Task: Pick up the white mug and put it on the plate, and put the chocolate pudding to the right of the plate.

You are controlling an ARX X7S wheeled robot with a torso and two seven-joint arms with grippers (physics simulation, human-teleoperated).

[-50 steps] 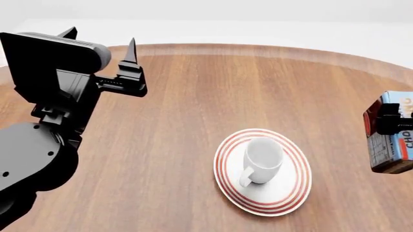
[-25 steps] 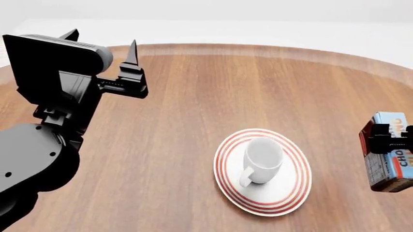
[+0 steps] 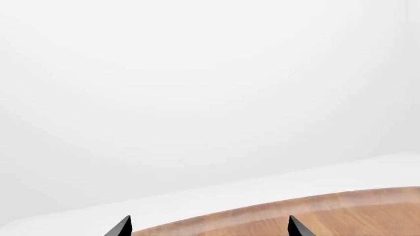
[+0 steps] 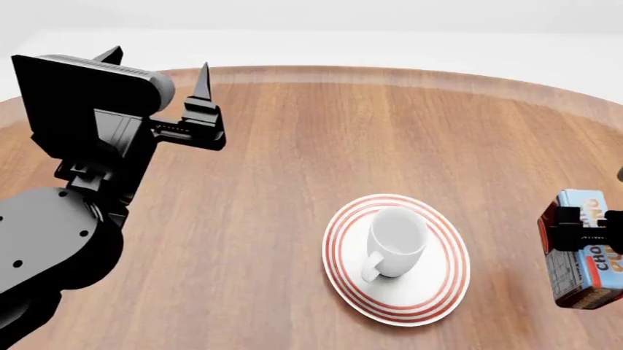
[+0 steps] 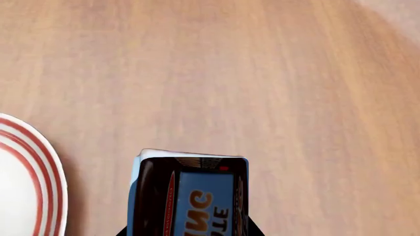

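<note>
Desk [image 4: 292, 160] surface is a round brown wood-grain top that fills most of the head view; its far curved edge meets a plain white surround. Left arm, a bulky black assembly, occupies the left side of the head view, raised above the desk and well apart from every task item. Left pincer [image 4: 156, 73] points away from the camera with two tapered fingertips [image 4: 203, 76] spread apart, nothing between them; the left wrist view shows only those two tips [image 3: 292, 227] against white background and a strip of the desk edge [image 3: 341, 211], and none of the task items. Plate [image 4: 428, 292], white with concentric red rings, lies flat on the near centre of the desk. White mug [image 4: 393, 240] lies on its side on the plate, handle toward the near edge. Chocolate pudding [image 4: 584, 251] sits at the right edge of the head view, to the right of the plate with a clear gap of bare wood between them; whether it touches the desk cannot be determined. Right pincer [image 4: 582, 227] is clamped across the carton, black fingers on both sides. Right wrist view adds what the head view lacks: the carton top [image 5: 190, 196] with orange lettering seen end-on, and the plate rim [image 5: 46, 167] near it but not touching.
</note>
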